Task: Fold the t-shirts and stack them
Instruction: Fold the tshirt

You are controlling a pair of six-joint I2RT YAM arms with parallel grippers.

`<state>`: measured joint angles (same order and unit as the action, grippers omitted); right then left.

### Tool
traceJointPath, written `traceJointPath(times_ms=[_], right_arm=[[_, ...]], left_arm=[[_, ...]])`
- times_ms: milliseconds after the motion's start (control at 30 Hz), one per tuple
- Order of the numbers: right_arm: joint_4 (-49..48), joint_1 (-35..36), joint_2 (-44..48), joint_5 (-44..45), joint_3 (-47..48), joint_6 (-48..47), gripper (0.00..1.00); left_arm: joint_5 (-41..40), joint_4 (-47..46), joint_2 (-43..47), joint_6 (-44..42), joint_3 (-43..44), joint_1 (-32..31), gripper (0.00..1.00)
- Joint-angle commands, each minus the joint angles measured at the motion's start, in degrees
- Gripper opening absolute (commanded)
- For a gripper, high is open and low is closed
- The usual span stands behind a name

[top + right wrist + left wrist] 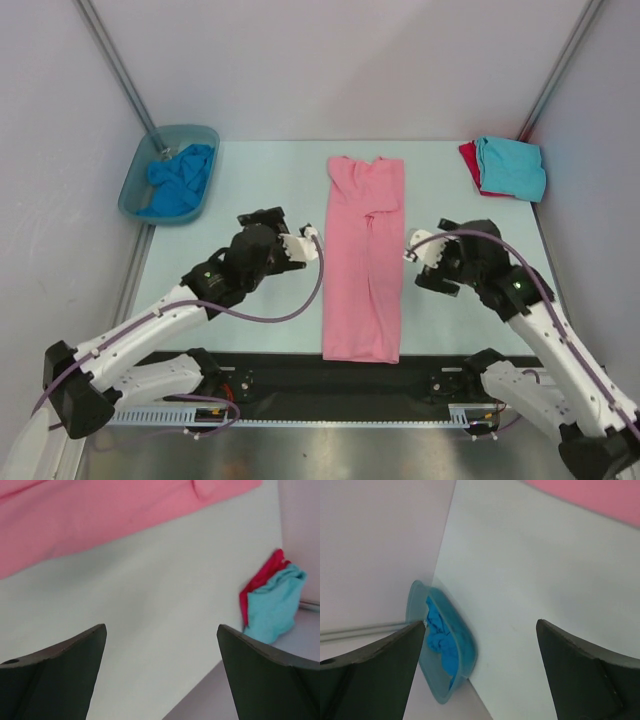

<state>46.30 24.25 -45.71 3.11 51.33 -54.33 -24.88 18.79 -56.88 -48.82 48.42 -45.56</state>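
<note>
Pink t-shirt lies flat down the middle of the table, folded into a long strip. The left gripper hovers just beside its left edge, jaws spread wide and empty. The right gripper mirrors it opposite, also spread and empty. Far right corner: turquoise tee on the red tee. Far left: blue tee bunched in the tub.

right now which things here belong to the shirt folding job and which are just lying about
Job: pink t-shirt, laid out in the middle; turquoise t-shirt stacked on red t-shirt, far right corner; blue t-shirt, crumpled in plastic tub.
Lying about: plastic tub.
</note>
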Motion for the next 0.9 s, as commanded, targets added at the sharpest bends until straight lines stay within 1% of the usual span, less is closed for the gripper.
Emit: traceJointPath(times_ms=[0, 33, 67, 100, 133, 167, 200, 233, 267, 300, 333, 367, 433, 467, 500, 567, 633, 700, 767, 833, 867], right_arm=[[-5.5, 2.9, -7.9, -7.7, 4.2, 6.3, 1.00], [-5.0, 4.1, -9.8, -9.0, 4.9, 7.6, 1.00], [-2.4, 5.1, -11.7, -9.8, 7.6, 8.9, 1.00], [-1.8, 5.9, -15.7, -9.6, 9.1, 12.2, 1.00], [-1.7, 7.1, -17.0, -9.3, 11.0, 14.0, 1.00], [-0.4, 7.3, -18.3, -11.4, 14.6, 14.7, 1.00], [0.0, 7.3, -19.8, -13.2, 16.4, 14.9, 1.00], [0.4, 8.3, -20.7, -14.4, 17.9, 14.9, 1.00], [2.2, 9.1, -21.5, -15.8, 19.1, 14.9, 1.00], [3.3, 9.8, -22.5, -15.9, 20.6, 13.6, 1.00], [3.7, 10.9, -24.1, -15.0, 20.3, 11.8, 1.00], [3.4, 12.2, -24.6, -12.4, 19.3, 10.8, 1.00], [2.7, 12.1, -25.2, -11.2, 15.0, 7.3, 1.00], [0.2, 11.7, -25.0, -10.8, 13.3, 7.5, 1.00], [-0.7, 11.1, -24.6, -11.5, 11.8, 7.5, 1.00], [-0.3, 11.0, -23.0, -14.7, 8.2, 7.0, 1.00], [-0.3, 12.6, -21.4, -15.1, 4.2, 6.9, 1.00], [0.8, 14.9, -19.5, -15.6, 2.6, 8.0, 1.00], [2.0, 16.3, -18.6, -18.7, 1.5, 9.3, 1.00], [1.1, 16.3, -18.0, -22.7, 0.1, 12.4, 1.00], [1.2, 16.4, -17.9, -23.6, -0.1, 12.8, 1.00]], left_arm=[[6.4, -5.1, -0.9, 3.9, 3.4, -2.0, 1.00], [8.1, -5.2, -1.9, 7.2, 4.2, -1.9, 1.00], [10.0, -5.3, -2.8, 8.9, 5.0, -2.0, 1.00], [13.3, -5.0, -3.8, 10.7, 6.1, -2.0, 1.00], [14.2, -3.8, -7.3, 12.7, 9.4, -2.0, 1.00], [16.7, -2.1, -9.2, 11.8, 11.5, -2.1, 0.99], [19.8, 1.0, -11.5, 9.1, 12.9, -2.7, 0.96], [17.8, 0.4, -13.0, 2.8, 13.0, -4.2, 0.92], [17.2, -1.5, -14.3, -0.1, 11.4, -6.8, 0.92], [18.0, -6.1, -14.0, -3.1, 9.5, -7.3, 0.91], [19.9, -10.4, -13.1, -8.5, 3.3, -7.7, 0.93], [21.4, -14.3, -11.3, -10.7, 0.3, -8.0, 0.95], [24.2, -20.4, -11.2, -13.0, -5.0, -8.0, 0.95], [24.4, -21.2, -12.4, -12.5, -5.8, -7.9, 0.95], [24.4, -20.3, -13.1, -11.7, -6.1, -7.9, 0.94], [27.1, -19.8, -13.7, -7.8, -6.6, -7.9, 0.93], [28.7, -17.6, -12.6, -5.2, -7.5, -8.1, 0.93], [31.2, -16.3, -10.6, -4.2, -9.5, -8.8, 0.93], [33.2, -15.6, -6.6, -5.3, -14.3, -10.5, 0.93], [33.3, -17.5, -2.3, -5.3, -19.1, -11.5, 0.94], [33.8, -18.1, -1.7, -5.0, -20.0, -11.5, 0.95]])
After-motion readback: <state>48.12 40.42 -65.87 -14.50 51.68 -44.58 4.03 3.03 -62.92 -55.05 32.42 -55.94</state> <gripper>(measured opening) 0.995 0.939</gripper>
